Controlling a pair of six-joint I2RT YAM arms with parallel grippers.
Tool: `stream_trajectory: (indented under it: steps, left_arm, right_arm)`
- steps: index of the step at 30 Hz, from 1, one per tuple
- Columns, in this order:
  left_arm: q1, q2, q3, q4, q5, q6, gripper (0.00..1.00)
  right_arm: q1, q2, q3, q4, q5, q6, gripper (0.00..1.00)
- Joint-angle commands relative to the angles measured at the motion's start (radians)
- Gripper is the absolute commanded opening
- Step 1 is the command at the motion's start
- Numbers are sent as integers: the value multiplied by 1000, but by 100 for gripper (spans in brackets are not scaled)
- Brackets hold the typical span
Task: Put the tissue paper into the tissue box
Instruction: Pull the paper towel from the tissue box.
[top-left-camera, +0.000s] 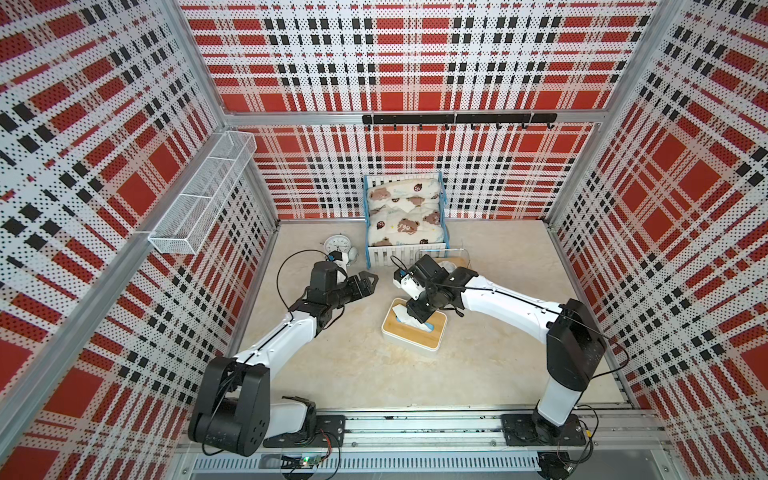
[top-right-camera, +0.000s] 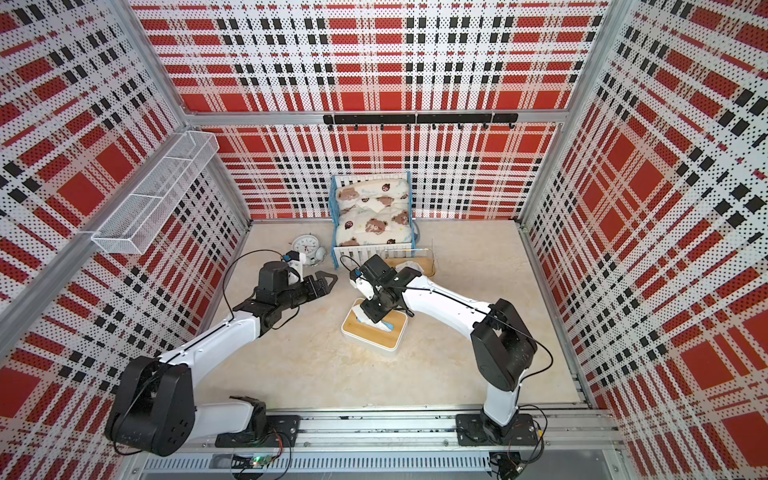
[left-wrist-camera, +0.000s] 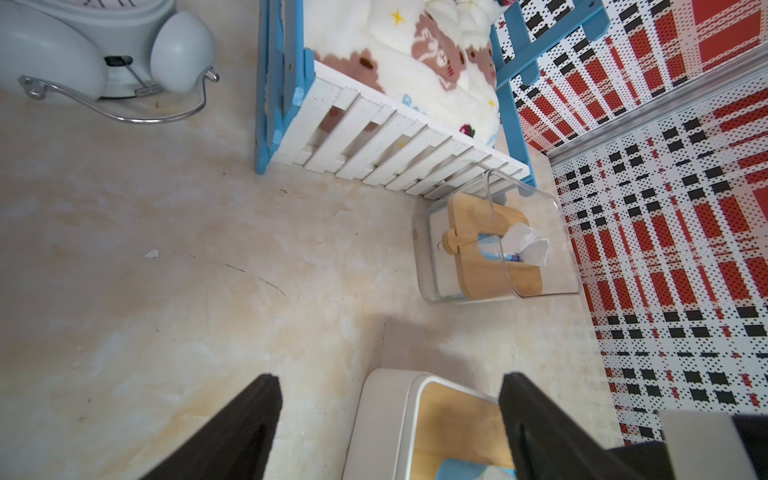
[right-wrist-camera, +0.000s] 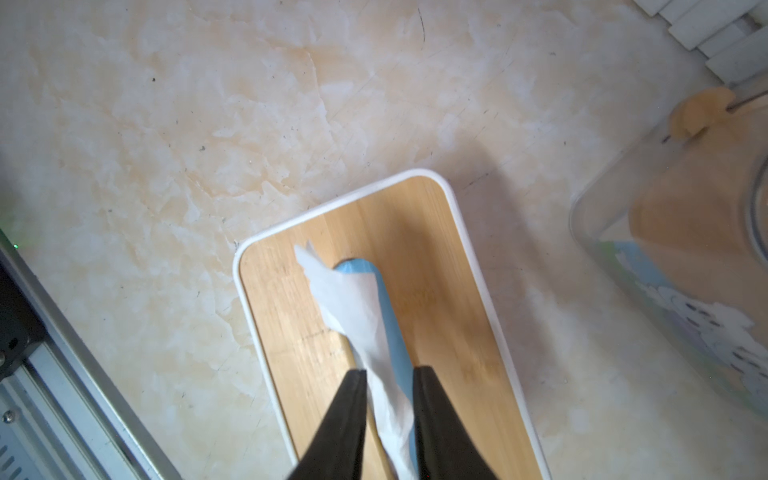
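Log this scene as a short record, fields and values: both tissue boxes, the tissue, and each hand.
near box: white tissue box with bamboo lid, mid-table, lid on
tissue: white sheet sticking up through the lid slot, light-blue pack visible underneath
right hand: above the slot, jaws parted, sheet running between them
left hand: open, empty, hovering beside that box
far box: clear plastic tissue box with bamboo lid, next to the blue-and-white toy bed
also: pale alarm clock
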Motion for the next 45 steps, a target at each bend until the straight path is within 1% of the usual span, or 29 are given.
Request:
stream_trajectory:
  steps: [1,5,9,10,12,15,18,22,27,32,36,37,42,45]
  left_arm:
    - [-11,-22,-1,15,-5,19,88]
    - [-11,-25,4,18,-4,19,88]
    - [-10,-26,7,18,2,20,88]
    - [-44,-25,7,18,2,20,88]
    - [-51,-24,7,18,3,19,88]
    - [-69,-26,7,6,0,27,89]
    - [-92,-22,14,-17,-34,43,88]
    - [-113,-13,23,-35,-63,57,88]
    - [-116,0,31,-36,-61,57,88]
    - [-119,1,28,-39,-63,58,88]
    - [-121,-7,25,-43,-77,59,89]
    - [-121,-7,29,-49,-78,61,89]
    - [-121,-11,27,-53,-84,64,89]
    - [-121,-6,28,-53,-84,64,89]
  right_arm:
    - [-5,-83,-43,-29,5,30,33]
    - [1,-106,-96,-25,3,66,33]
    - [9,-92,-125,-3,34,87,34]
    - [9,-86,-132,7,34,90,34]
    - [9,-69,-137,15,49,91,33]
    - [9,-44,-131,16,56,88,30]
    - [9,-30,-120,16,56,84,26]
    - [9,-21,-105,10,43,79,25]
    - [11,-38,-111,17,21,86,28]
    - [11,-57,-145,58,-54,79,34]
    - [12,-31,-136,50,-28,67,34]
    - [12,-25,-132,51,-16,65,33]
    - [11,-9,-116,34,60,74,19]
    - [11,-12,-110,31,73,74,14]
